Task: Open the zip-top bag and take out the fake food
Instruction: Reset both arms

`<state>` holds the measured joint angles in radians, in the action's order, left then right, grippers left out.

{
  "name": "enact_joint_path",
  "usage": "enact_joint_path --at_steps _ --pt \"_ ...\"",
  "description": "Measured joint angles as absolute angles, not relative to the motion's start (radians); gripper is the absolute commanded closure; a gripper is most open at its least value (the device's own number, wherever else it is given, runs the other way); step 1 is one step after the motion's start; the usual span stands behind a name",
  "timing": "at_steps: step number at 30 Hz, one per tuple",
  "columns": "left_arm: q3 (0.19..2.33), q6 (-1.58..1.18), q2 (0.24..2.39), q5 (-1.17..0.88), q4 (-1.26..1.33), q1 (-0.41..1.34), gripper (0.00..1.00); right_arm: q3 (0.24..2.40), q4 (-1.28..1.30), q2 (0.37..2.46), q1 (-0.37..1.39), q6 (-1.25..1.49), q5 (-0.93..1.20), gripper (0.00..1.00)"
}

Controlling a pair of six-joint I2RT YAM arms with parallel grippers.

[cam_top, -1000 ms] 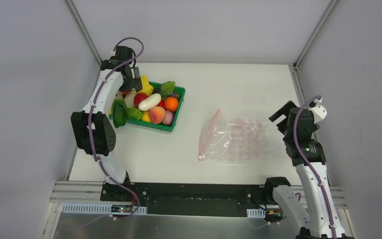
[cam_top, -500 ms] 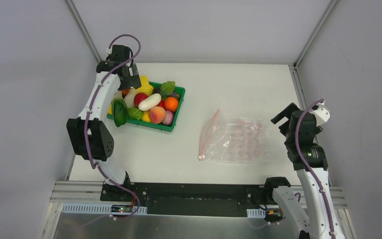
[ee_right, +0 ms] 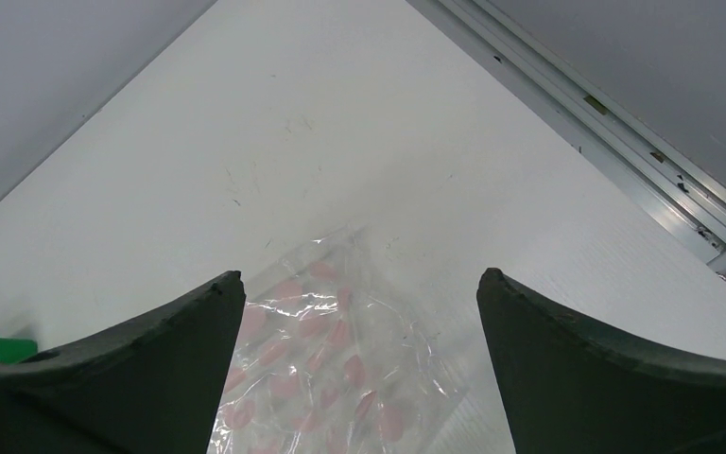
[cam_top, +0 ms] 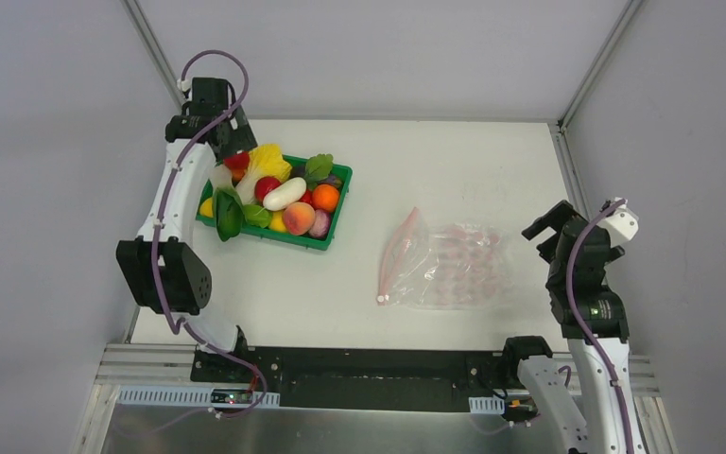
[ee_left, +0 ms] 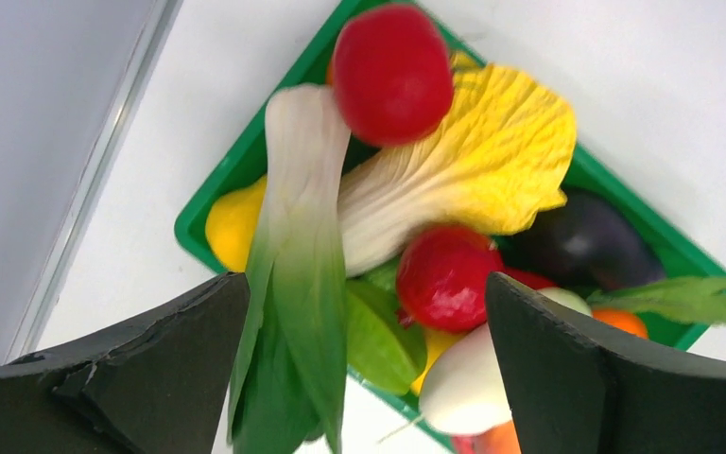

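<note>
The zip-top bag (cam_top: pixel 449 268) lies flat right of centre, pink zip edge facing the fake food (cam_top: pixel 288 194) heaped in the green tray (cam_top: pixel 338 206) — the right gripper (ee_right: pixel 359 276), jaws apart, stands nearer, the left gripper (ee_left: pixel 361 284) hovering spread above the tray.

Zip-top bag (ee_right: pixel 326 378) partly beyond bottom edge

Bright, even light comes from above. The white desk (cam_top: pixel 454 161) glows, and shadows are soft and faint. Small glints shine on the bag (ee_right: pixel 321 378). Up close, the dark fingers (ee_left: pixel 132 378) look a little blurry at the edges. The top view is clear.
</note>
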<state>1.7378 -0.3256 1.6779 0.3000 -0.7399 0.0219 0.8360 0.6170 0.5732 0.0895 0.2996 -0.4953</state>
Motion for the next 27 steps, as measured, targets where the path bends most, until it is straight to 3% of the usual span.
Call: enact_joint_path --at_steps 4,10,20,27 --pt "1.589 -0.333 1.547 0.298 -0.728 0.022 0.01 0.844 0.619 0.536 0.089 0.277 -0.516 0.00" --pt "1.396 -0.318 1.157 0.313 -0.731 0.022 0.01 0.915 0.625 0.477 0.089 0.250 -0.548 0.00" --pt "1.340 -0.291 0.534 0.432 -0.834 0.022 0.01 0.973 0.638 0.363 0.142 0.247 -0.611 0.00" --pt "1.153 -0.295 0.210 0.523 -0.880 0.022 0.01 0.962 0.644 0.290 0.221 0.236 -0.662 0.00"
